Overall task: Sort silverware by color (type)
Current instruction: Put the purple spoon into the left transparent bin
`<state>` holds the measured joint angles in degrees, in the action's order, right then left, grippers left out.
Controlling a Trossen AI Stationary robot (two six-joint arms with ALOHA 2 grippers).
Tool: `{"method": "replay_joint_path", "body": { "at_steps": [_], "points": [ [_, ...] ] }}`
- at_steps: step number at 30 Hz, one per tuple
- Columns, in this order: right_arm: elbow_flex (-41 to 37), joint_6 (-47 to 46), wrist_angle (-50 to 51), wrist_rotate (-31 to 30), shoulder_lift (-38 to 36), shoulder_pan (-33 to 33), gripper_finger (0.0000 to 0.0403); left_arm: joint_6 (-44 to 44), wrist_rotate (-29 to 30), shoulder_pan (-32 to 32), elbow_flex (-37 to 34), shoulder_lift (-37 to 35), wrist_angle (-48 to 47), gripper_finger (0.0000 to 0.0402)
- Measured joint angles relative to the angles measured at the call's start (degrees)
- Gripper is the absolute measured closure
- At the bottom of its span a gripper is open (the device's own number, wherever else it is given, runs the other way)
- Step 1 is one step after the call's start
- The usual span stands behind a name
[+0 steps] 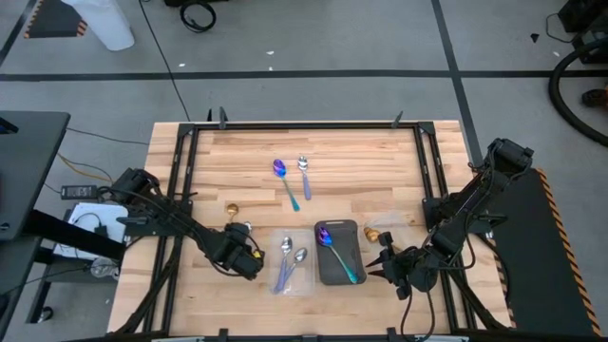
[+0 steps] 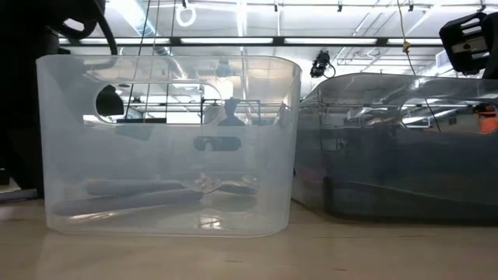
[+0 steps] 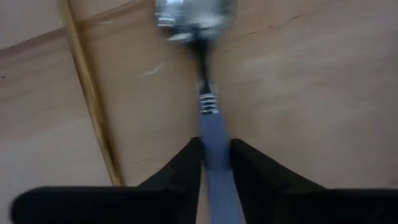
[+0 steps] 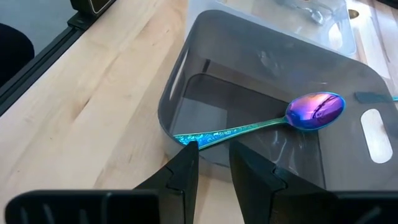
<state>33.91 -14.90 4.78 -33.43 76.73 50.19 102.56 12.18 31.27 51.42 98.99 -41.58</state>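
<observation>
Your left hand [image 3: 216,163] is clenched on the grey-blue handle of a shiny silver-bowled metal spoon [image 3: 214,124], near the left edge of the pale wooden bench [image 1: 380,161]. The grip sits on the flat of the shank, well back from the bowl. That is the right place, since the piece is light, rigid and slick and will likely pivot bowl-down if pinched near its end.

A small gold metal spoon [image 1: 231,209] lies just beyond that hand. Next comes the clear rectangular plastic tray [image 1: 310,285], holding two silver spoons [image 1: 287,249]. Further out at mid-bench, an iridescent purple-blue spoon with a teal handle [image 1: 282,176] and another silver one [image 1: 304,171] lie loose, side by side.

The dark smoky rectangular tray [image 1: 347,233] holds one iridescent spoon [image 4: 314,112], its handle tip leaning at the wall. A second gold spoon [image 1: 372,232] rests beside that tray.

Your right hand [image 4: 214,158] hangs over the dark tray's near rim, fingers parted and grasping nothing.
</observation>
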Motion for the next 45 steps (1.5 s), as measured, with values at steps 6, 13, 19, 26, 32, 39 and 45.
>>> {"method": "replay_joint_path", "body": {
  "at_steps": [6,13,19,26,32,39,45],
  "points": [
    [0.00,0.00,0.02,-0.11,0.00,0.00,0.0302,0.46,0.06,0.06,0.00,0.06,0.02,0.0349],
    [0.00,-0.63,0.02,0.17,0.00,0.00,0.0302,0.28,0.02,0.06,2.42,0.50,-2.64,0.0349],
    [0.00,-0.68,0.02,0.42,0.00,0.00,0.0302,-1.71,0.92,0.02,6.58,0.67,-5.41,0.0349],
    [0.00,-1.89,0.02,1.55,0.00,0.17,0.0302,-2.51,4.57,0.02,8.97,0.63,-6.51,0.0349],
    [0.00,-1.90,-0.01,1.53,0.01,0.48,0.0302,-4.38,6.16,0.06,11.48,0.54,-6.79,0.0349],
    [0.00,-2.10,-0.02,1.55,0.02,0.48,0.0302,-5.42,9.24,0.06,17.96,0.46,-14.03,0.0349],
    [0.00,-2.10,-0.02,1.55,0.02,0.48,0.0302,-9.24,15.83,0.06,24.16,0.37,-15.43,0.0349]
  ]
}}
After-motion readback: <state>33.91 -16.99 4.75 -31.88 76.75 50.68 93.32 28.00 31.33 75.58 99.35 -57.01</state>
